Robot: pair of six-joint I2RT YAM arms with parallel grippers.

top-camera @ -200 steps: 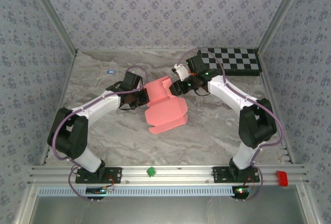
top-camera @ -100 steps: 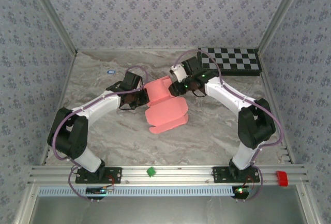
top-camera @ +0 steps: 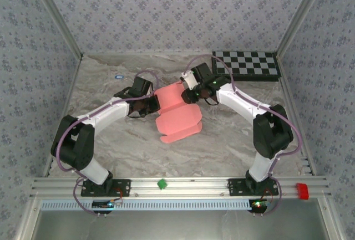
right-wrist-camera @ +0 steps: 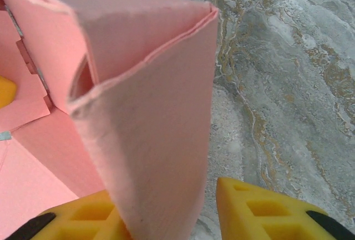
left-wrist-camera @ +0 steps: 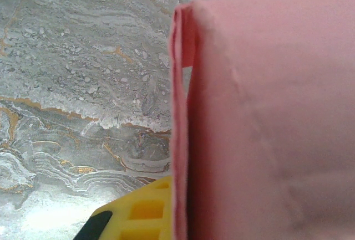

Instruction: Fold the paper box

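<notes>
Salmon-pink card is what both tools meet: the paper box (top-camera: pixel 178 119) lies half folded in the middle of the marble table (top-camera: pixel 122 151), between the left arm (top-camera: pixel 105 115) and the right arm (top-camera: pixel 244 104). The left gripper (top-camera: pixel 151 105) is pressed together on the box's left wall. In its wrist view one yellow finger pad (left-wrist-camera: pixel 145 211) sits tight against the card's edge and the other is hidden behind the sheet. The right gripper (right-wrist-camera: pixel 163 195) stands partly spread astride a doubled-over flap on the box's far right side. The card rises between its yellow fingers (right-wrist-camera: pixel 260 209), close against the left one, while a sliver of marble shows between card and right finger, so we see no pinch there. Against a second ago, the right arm has barely moved, its wrist has turned a little, and it still covers the near left corner of the checkerboard (top-camera: pixel 247 65). The left arm and the near part of the box lie as they did. Counting outward from the near rail (top-camera: pixel 211 184), we see one green block (top-camera: pixel 162 184) and one red piece (top-camera: pixel 302 190) on it, two arms with two grippers, one box, one small blue mark (top-camera: pixel 118 76) on the table, and one checkerboard at the table's far right corner.
</notes>
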